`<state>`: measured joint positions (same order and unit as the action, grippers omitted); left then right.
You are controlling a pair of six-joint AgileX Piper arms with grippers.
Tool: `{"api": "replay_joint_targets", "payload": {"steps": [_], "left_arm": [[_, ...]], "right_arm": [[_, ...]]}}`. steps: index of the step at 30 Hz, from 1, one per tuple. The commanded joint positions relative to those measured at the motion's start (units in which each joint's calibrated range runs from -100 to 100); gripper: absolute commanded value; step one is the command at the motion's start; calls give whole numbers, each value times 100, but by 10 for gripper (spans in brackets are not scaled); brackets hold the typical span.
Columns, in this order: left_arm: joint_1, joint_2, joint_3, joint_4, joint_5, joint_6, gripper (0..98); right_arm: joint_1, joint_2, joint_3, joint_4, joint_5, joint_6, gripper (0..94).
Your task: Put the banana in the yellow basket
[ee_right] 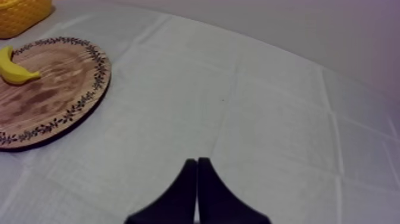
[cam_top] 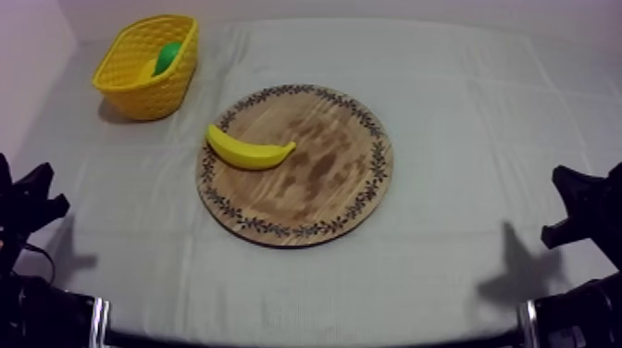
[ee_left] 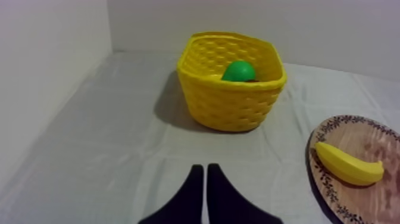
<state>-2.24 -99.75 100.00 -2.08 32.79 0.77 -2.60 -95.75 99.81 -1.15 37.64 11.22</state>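
Yellow toy banana (cam_top: 248, 150) lay on the round wooden board with the patterned rim (cam_top: 326, 190), both my arms parked low at the table's near edge.

The banana sat on the board's left part, one end close to the rim, curved side toward me. The yellow woven basket (cam_top: 139, 91) stood at the far left on the grey-white cloth (cam_top: 481, 102), apart from the board, with a green toy fruit (cam_top: 167, 57) inside. My left gripper (ee_left: 205, 170) was clenched on nothing, fingers together, pointing at the basket. My right gripper (ee_right: 197, 162) was likewise closed and empty over bare cloth, right of the board.
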Motion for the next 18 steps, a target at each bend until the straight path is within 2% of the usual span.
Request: {"api": "replay_joint_targets", "payload": {"steps": [1,18], "left_arm": [[3,0,0,-14,3,-55,0],[-83,0,-11,-34,3,-35,0]], "right_arm": [[0,0,-3,0,2,-1,3],[0,0,-3,0,2,-1,3]]}}
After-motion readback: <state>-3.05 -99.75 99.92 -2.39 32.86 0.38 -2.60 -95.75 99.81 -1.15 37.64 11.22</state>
